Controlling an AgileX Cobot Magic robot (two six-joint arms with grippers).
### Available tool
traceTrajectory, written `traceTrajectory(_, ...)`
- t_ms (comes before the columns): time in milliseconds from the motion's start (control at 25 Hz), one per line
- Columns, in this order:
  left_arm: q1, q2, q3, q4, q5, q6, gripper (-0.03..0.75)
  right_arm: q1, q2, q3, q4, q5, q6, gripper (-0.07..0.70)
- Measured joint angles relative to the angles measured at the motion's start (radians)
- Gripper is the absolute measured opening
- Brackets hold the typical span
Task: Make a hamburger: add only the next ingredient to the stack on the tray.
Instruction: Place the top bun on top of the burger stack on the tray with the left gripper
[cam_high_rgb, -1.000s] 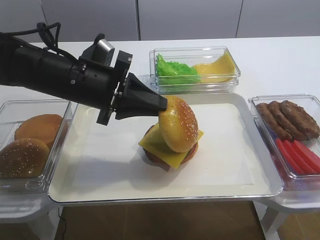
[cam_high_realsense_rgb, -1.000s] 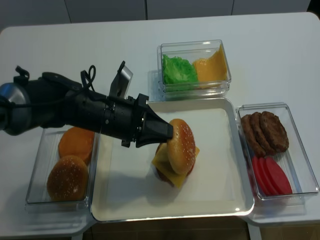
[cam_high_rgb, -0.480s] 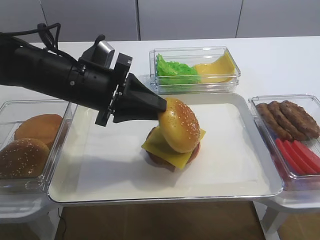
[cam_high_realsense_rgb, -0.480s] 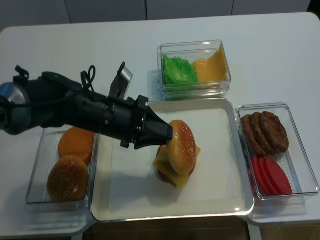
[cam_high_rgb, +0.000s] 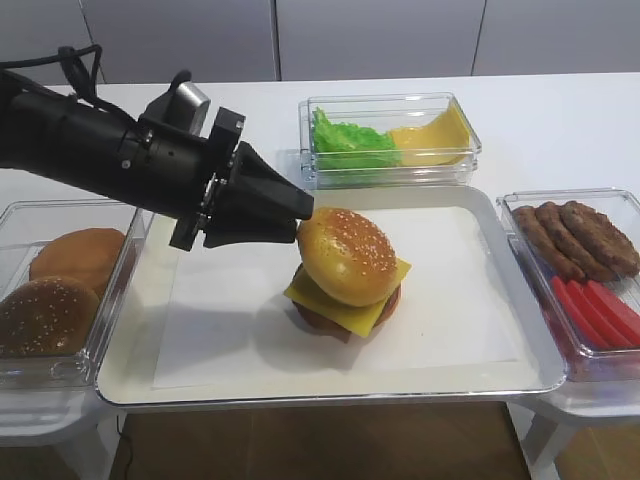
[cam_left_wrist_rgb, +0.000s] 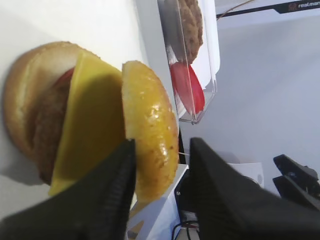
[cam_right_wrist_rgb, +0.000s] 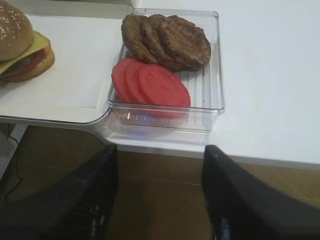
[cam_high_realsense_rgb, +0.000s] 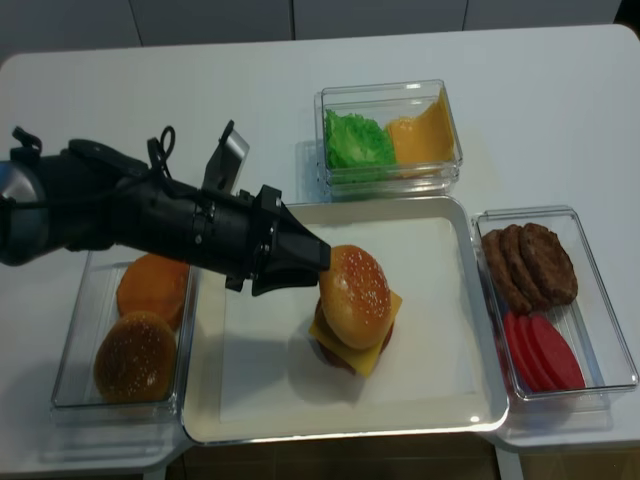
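Now the sesame bun top (cam_high_rgb: 347, 255) sits dome-up on the cheese-topped stack (cam_high_rgb: 345, 304) in the middle of the cream tray (cam_high_rgb: 520, 375), where a second ago it hung on edge, pinched against the stack. Around the tray stand clear boxes: lettuce and cheese (cam_high_rgb: 388, 138) behind, patties and tomato slices (cam_high_rgb: 583, 270) to the right, spare buns (cam_high_rgb: 60, 290) to the left, none blocking the stack. The left claw (cam_high_rgb: 300, 208) has drawn back just left of the bun, fingers parted and empty; the right claw (cam_right_wrist_rgb: 159, 195) hangs spread beyond the bench edge, holding nothing.
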Motion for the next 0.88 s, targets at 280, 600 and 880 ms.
traceTrajectory(280, 0.0, 0.0, 0.0, 0.045, 0.0, -0.026, 0.319, 0.0, 0.0, 0.0, 0.0, 0.0, 0.0, 0.405)
traceTrajectory(600, 0.0, 0.0, 0.0, 0.049, -0.006, -0.03, 0.335, 0.0, 0.0, 0.0, 0.0, 0.0, 0.0, 0.405)
traceTrajectory(880, 0.0, -0.051, -0.002, 0.143, -0.094, -0.072, 0.335, 0.0, 0.0, 0.0, 0.0, 0.0, 0.0, 0.405)
